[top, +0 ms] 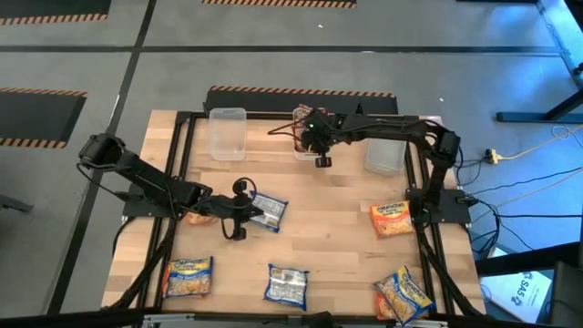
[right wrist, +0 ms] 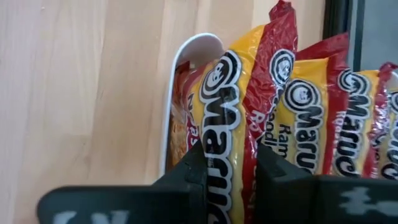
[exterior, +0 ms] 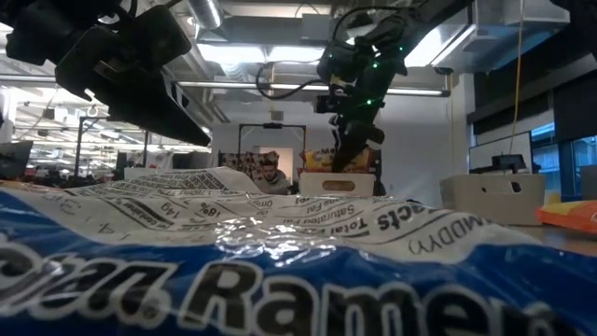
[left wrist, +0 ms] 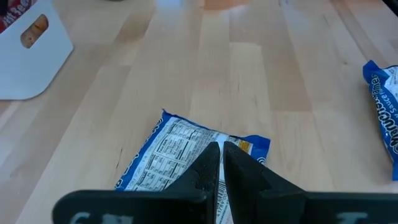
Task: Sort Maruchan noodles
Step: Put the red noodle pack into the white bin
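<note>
Wooden table (top: 337, 228): left claw (left wrist: 221, 163) shut and empty above blue packet (left wrist: 180, 149).

From my console, the pale wooden table (top: 328, 228) lies bare through its centre, an open lane between both arms. Clear plastic rectangular bins (top: 227, 133) block the 12 o'clock edge. Crinkly blue-white ramen packets (top: 286, 284) and orange-yellow ramen packets (top: 391, 220) dot 6, 4 and 8 o'clock. The black metal frame rails (top: 178, 164) hem 9 and 3 o'clock.
</note>
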Controlling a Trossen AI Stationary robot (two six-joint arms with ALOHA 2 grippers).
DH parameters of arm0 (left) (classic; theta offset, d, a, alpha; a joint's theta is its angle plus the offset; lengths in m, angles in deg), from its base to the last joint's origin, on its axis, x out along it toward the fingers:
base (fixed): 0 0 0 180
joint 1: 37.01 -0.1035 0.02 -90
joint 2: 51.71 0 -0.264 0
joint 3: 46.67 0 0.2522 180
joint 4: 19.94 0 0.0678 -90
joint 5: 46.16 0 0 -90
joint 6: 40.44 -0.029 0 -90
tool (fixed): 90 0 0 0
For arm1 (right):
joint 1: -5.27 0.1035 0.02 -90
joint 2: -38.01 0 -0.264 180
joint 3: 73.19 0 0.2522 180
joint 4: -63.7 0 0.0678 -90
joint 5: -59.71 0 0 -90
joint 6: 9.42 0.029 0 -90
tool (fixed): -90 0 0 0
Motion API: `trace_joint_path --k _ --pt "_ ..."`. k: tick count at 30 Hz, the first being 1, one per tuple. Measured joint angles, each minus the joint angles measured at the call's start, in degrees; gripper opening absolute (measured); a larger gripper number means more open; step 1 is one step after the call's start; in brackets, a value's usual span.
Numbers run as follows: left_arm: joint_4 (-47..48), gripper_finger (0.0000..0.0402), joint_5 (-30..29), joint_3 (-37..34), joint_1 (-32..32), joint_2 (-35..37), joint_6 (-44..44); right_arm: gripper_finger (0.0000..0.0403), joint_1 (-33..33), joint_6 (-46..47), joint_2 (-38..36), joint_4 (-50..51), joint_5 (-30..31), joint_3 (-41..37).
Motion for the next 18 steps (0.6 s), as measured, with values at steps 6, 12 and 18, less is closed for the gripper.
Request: trace_joint_path --k 6,12,18 --pt "-0.3 0.0016 0.0 0.0 0.0 0.0 0.0 0.0049 0.0 6.9 0.9 -0.5 -0.2 0.0" --pt "-0.5 0.0016 0.0 0.0 0.0 0.0 0.0 0.0106 0.0 12.6 0.9 -0.2 -0.3 -0.1" --pt "-0.5 0.0016 0.2 0.0 0.0 0.0 0.0 0.0192 0.4 14.0 1.0 6.3 1.7 4.9"
